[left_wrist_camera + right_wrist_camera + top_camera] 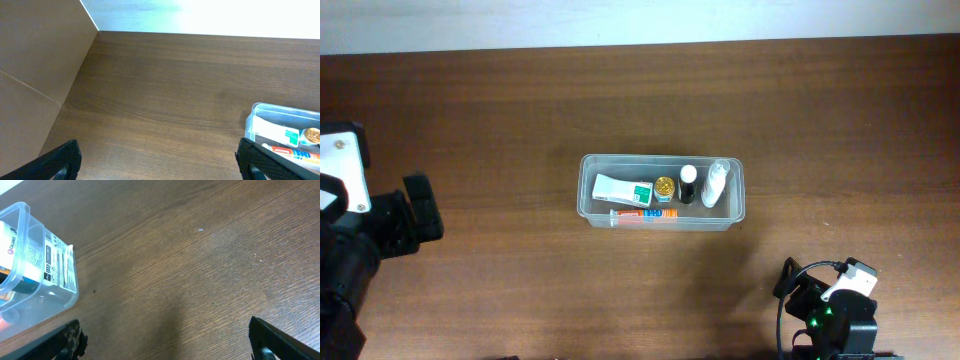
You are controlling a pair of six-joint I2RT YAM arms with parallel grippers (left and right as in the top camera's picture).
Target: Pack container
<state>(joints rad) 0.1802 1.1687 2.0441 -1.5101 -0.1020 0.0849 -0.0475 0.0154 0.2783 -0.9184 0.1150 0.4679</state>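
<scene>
The clear container [587, 190] sits at the middle of the wooden table. It holds a white and green box [621, 189], a gold-capped jar [664, 186], a black-bodied bottle [688, 185], a white bottle [716, 183] and an orange and white tube [642, 214]. The container also shows in the left wrist view [255, 115] and in the right wrist view [70, 282]. My left gripper [160, 172] is open and empty, far left of the container. My right gripper [167, 347] is open and empty, near the table's front right.
The brown wooden table [500, 110] spreads all round the container. A brown wall [35, 60] rises at the table's left side in the left wrist view. The left arm [380, 225] and the right arm [835, 315] rest at the front corners.
</scene>
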